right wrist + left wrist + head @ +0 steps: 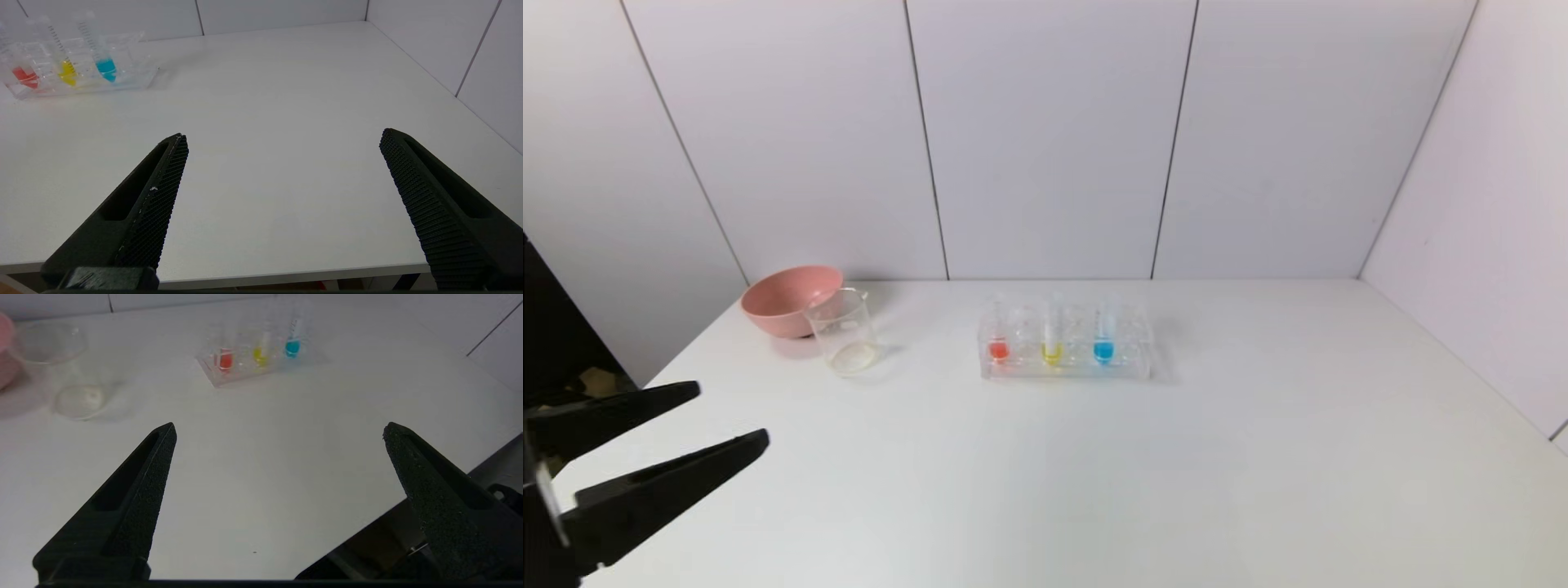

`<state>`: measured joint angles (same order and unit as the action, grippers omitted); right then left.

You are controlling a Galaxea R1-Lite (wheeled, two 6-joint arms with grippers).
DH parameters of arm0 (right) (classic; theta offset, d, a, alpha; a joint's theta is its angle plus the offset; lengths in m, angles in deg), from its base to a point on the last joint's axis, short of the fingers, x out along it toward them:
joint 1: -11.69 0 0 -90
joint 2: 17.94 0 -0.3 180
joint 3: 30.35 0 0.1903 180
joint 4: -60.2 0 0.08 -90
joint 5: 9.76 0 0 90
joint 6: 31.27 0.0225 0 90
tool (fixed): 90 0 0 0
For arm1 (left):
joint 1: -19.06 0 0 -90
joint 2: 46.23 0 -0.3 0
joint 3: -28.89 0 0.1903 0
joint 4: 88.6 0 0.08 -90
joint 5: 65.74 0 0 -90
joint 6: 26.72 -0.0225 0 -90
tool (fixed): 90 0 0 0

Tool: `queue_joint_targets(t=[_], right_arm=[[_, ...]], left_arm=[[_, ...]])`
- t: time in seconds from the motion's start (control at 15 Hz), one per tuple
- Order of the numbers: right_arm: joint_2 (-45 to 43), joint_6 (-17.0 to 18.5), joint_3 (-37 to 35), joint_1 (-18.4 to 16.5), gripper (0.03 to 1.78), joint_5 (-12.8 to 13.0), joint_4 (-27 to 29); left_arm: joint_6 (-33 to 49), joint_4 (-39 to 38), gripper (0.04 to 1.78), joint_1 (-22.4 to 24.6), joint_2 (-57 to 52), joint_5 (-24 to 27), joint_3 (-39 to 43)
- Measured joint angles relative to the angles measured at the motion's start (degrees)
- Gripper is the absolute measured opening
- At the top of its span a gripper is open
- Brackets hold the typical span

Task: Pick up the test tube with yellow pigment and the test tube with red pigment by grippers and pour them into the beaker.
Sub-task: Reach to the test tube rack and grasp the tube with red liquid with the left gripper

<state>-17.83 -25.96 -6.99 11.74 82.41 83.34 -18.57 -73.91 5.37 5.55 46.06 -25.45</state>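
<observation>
Left gripper (731, 412) high over the table's near left edge, wide open, nothing held. Farther back, pink bowl (788, 299), with beaker (846, 333) just in front, no colour inside. Then rack (1066, 343) mid-table: red tube (998, 336), yellow tube (1052, 335), blue tube (1103, 335), all standing in their holes. Right gripper (282, 141) near the right front edge, wide open too, empty. Nothing picked up or poured yet. Whole job left.
</observation>
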Motion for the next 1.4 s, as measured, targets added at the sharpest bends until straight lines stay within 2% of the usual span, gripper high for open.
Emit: queue_joint_targets(t=[0.13,0.4,0.53,0.73,1.0,1.4], right_arm=[[0.00,0.00,0.00,0.00,1.71,0.00,0.00],[0.00,0.00,0.00,0.00,1.71,0.00,0.00],[0.00,0.00,0.00,0.05,1.71,0.00,-0.02],[0.00,0.02,0.00,0.00,1.71,0.00,-0.02],[0.00,0.02,0.00,0.02,1.71,-0.02,-0.02],[0.00,0.02,0.00,0.00,1.71,0.00,-0.02]], left_arm=[[0.85,-3.69,1.76,-5.73,8.48,-5.51,-1.62],[4.83,-9.81,1.76,-17.44,23.95,-26.97,-7.03],[6.14,-10.61,1.76,-21.15,30.46,-35.99,-9.87],[9.57,-11.28,1.76,-24.72,38.90,-45.14,-14.51],[10.39,-19.48,1.76,-27.01,48.74,-52.30,-18.88],[7.19,-29.33,1.76,-27.34,59.71,-54.09,-22.43]])
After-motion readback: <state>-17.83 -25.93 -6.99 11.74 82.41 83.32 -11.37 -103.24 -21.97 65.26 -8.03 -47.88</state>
